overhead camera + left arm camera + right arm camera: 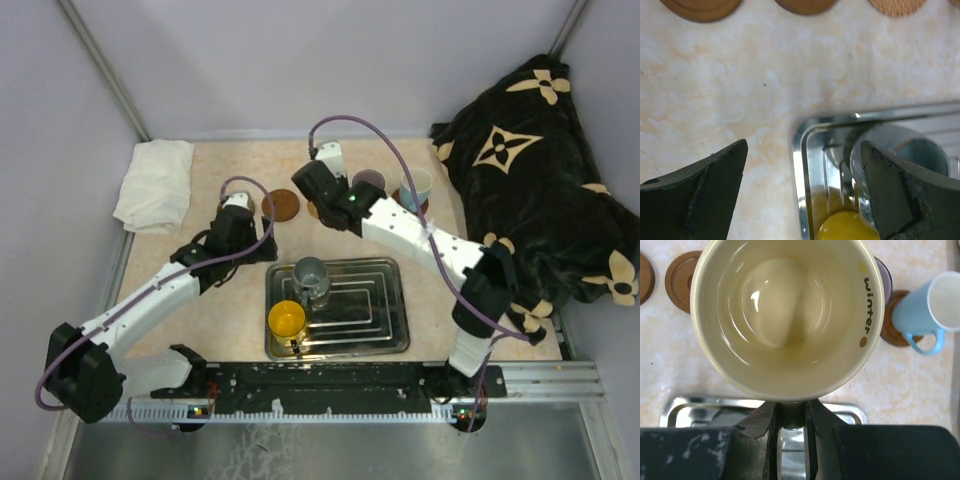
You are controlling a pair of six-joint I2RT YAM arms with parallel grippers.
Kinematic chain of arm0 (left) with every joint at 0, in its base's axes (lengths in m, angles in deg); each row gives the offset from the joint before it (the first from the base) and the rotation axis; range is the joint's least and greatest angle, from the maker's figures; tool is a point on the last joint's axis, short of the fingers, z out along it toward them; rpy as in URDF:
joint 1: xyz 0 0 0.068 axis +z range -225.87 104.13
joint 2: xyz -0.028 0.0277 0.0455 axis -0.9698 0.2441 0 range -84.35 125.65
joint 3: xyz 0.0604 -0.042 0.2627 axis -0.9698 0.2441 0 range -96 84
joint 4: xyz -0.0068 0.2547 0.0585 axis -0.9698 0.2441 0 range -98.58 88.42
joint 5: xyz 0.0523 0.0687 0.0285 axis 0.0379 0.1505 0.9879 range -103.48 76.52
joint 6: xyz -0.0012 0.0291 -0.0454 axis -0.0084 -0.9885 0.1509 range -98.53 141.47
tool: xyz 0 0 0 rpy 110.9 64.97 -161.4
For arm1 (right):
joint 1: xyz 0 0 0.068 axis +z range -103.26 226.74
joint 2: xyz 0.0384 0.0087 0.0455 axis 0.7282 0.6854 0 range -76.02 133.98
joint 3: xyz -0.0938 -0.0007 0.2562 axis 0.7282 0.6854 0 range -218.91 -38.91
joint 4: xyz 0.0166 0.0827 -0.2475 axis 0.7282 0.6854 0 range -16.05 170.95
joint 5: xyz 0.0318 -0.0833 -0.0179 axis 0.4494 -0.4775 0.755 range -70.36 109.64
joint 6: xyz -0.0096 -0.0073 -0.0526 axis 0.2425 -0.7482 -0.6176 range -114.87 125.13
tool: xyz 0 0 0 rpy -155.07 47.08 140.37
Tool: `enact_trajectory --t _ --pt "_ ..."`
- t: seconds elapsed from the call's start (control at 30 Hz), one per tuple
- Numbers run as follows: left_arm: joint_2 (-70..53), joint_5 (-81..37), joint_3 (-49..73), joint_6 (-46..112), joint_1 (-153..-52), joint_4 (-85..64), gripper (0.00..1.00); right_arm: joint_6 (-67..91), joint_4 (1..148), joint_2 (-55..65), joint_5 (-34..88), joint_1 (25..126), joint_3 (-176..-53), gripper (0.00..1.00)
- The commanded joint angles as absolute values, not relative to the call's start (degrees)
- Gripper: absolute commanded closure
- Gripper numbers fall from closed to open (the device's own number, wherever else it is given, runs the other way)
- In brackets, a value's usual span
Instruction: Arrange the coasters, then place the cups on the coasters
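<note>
My right gripper (792,409) is shut on the handle of the cream cup (785,315), which hangs upright and empty over the back of the table, hiding what lies beneath it. To its right stand the light blue cup (932,305) on a coaster (891,322) and the purple cup (368,180). More brown coasters (682,272) (282,205) lie bare to the left. My left gripper (804,150) hangs open and empty over the far left corner of the metal tray (800,150). In the tray sit the grey cup (310,275) and the orange-yellow cup (287,318).
A folded white cloth (155,185) lies at the table's back left corner. A black patterned blanket (540,170) covers the right side. The tray (385,320) sits near the front, between the two arms.
</note>
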State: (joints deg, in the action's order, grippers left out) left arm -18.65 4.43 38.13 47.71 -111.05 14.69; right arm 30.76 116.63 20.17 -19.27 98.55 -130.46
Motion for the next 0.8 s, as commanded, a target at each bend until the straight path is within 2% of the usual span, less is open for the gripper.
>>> enact_trajectory --t 0.0,0.27,0.77 --pt "-16.1 0.1 34.2 45.7 -104.2 11.0 0.00 21.9 112.8 27.1 -14.8 93.5 -142.8 1.00" --pt "-7.0 -0.7 25.9 42.6 -99.1 9.7 0.00 19.0 113.0 41.6 -8.2 87.6 -157.6 1.00" --pt "2.5 -6.3 23.1 40.9 -93.9 6.1 0.00 20.0 109.4 51.2 -5.4 85.8 -160.5 1.00"
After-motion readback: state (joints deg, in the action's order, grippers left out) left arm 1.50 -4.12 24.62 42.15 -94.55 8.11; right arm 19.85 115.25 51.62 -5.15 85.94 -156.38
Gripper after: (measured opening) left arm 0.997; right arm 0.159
